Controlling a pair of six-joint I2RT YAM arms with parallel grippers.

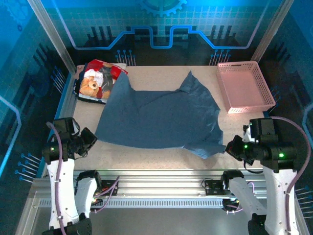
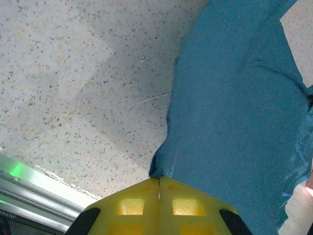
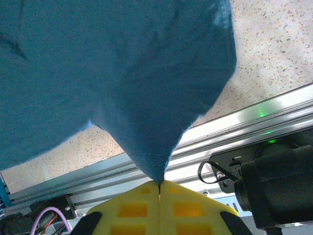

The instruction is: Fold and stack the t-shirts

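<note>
We have the slate-blue t-shirt [image 1: 156, 115] spread across the middle of the surface [image 1: 146, 155]. Its near hem runs roughly from 9 o'clock to 3 o'clock between our two arms. The left pincer [image 1: 91, 138] is closed on the near-left corner. In the left wrist view the yellow fingertips meet on the tip of the cloth [image 2: 234, 122], which spreads away toward 1 o'clock. The right pincer [image 1: 229, 147] is likewise clamped on the near-right corner. In the right wrist view the fabric [image 3: 112, 73] narrows to a point between the closed tips and fans out toward 11 o'clock.

So the shirt lies ahead of both pincers, toward 12 o'clock, and each arm holds the corner on its own side. We judge that the coming move turns on this line. The hem between the two grips is the shirt's wide axis, so any fold would carry it toward 12 o'clock, with both arms travelling together to keep it level.

The red t-shirt [image 1: 98, 81] with the bear print lies at 10 o'clock, with the blue shirt's far-left edge overlapping it. The pink basket [image 1: 221, 83] stands at 2 o'clock, just beside the shirt.
</note>
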